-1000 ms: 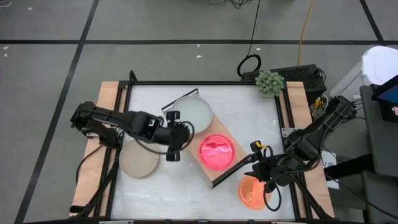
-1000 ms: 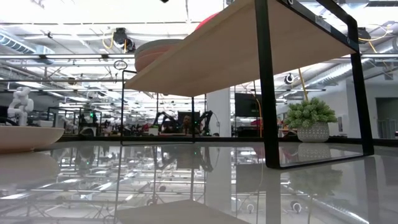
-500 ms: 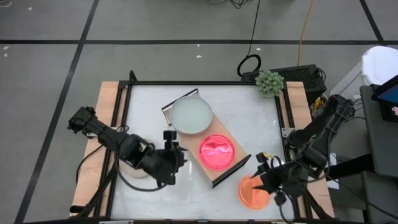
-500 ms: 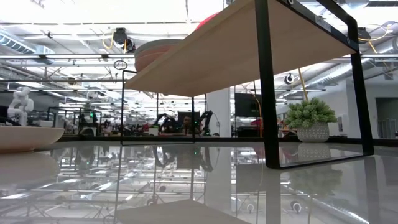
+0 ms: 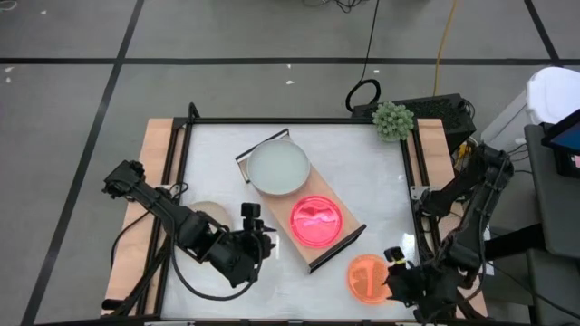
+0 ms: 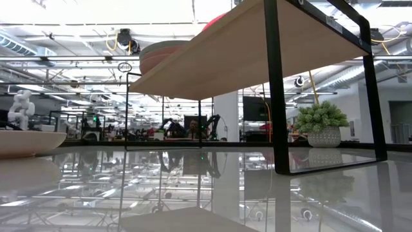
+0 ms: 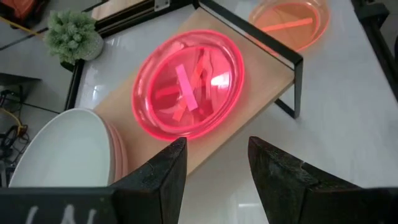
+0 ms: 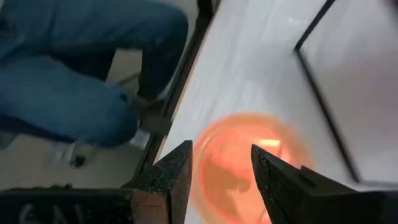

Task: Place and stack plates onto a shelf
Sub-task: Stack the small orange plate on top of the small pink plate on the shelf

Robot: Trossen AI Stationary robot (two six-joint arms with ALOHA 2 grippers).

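Note:
The light-wood shelf (image 5: pixel 343 246) stands slantwise in the middle of the table. A stack of plates topped by a pale grey-green one (image 5: pixel 279 168) rests on its far end, and a hot-pink divided plate (image 5: pixel 315 220) (image 7: pixel 189 84) on its near end. An orange divided plate (image 5: pixel 365 277) (image 8: pixel 249 158) lies on the table by the shelf's near right corner. A beige plate (image 5: pixel 210 215) (image 6: pixel 26 142) lies at the table's left, partly under my left arm. My left gripper (image 5: pixel 261 237) (image 7: pixel 216 152) hangs open left of the shelf. My right gripper (image 5: pixel 397 273) (image 8: pixel 222 158) hangs open over the orange plate's right side.
A small potted plant (image 5: pixel 393 119) stands at the table's far right corner. A person's legs in blue trousers (image 8: pixel 74 81) show just past the table's edge in the right wrist view. The white tabletop (image 5: pixel 208 290) lies bare in front of the left arm.
My left gripper has swung from beside the pale plate stack toward the table's near edge, and its arm now covers part of the beige plate. My right gripper has gone toward the near edge, sunk a little and rolled. No plate has moved.

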